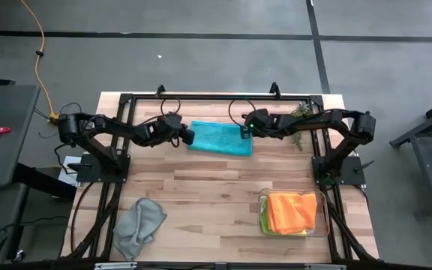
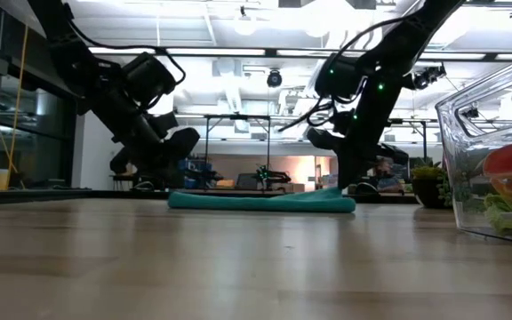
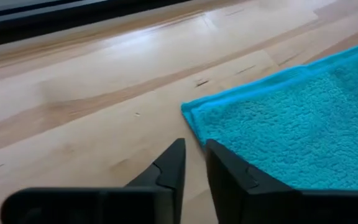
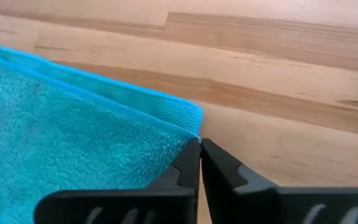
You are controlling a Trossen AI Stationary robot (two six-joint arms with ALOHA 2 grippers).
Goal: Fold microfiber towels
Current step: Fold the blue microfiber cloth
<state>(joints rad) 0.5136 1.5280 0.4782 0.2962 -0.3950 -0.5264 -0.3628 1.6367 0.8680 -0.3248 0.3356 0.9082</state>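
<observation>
A teal towel (image 1: 220, 139) lies folded flat at the table's far middle and also shows in the low view (image 2: 256, 202). My left gripper (image 1: 189, 137) is at its left end, narrowly open (image 3: 194, 149). One finger stands over the towel's edge near a corner (image 3: 191, 115), the other over bare wood. My right gripper (image 1: 245, 133) is shut at the towel's right end (image 4: 199, 142). A grey towel (image 1: 139, 223) lies crumpled at the near left. An orange towel (image 1: 291, 211) lies folded in the clear tray, with green cloth under it. My right gripper pinches the teal towel's edge right at a corner (image 4: 191, 121) between its two shut fingertips. The fingers come slanting down from the table's right side. The towel lies flat on the wood, slack.
The clear plastic tray (image 1: 325, 196) stands at the near right and shows large in the low view (image 2: 469, 116). A small potted plant (image 1: 303, 112) stands at the far right. Bare wood lies between the teal towel and the near edge.
</observation>
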